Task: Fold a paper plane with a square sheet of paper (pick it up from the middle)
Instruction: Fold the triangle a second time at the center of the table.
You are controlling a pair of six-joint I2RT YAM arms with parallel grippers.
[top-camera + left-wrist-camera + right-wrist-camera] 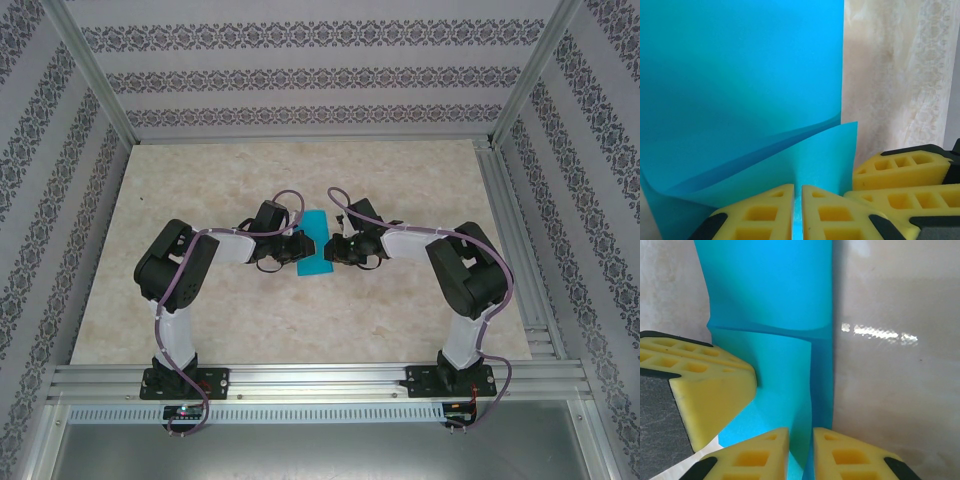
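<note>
The paper [314,244] is at the middle of the counter [200,180], partly folded (one flap curls over). The left end effector [797,195] is slightly open at its edge. The right end effector [801,437] is closing on a fold, just beside the left.

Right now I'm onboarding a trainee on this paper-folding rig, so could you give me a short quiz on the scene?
1. The left gripper and right gripper meet at the sheet of paper. How many pinch it: A none, B one, C both?
2. True or false: the sheet lies perfectly flat, without any curl.
3. Fill in: from above, the sheet sits ___ the two grippers.
Key: 1 A; 2 false; 3 between.
</note>
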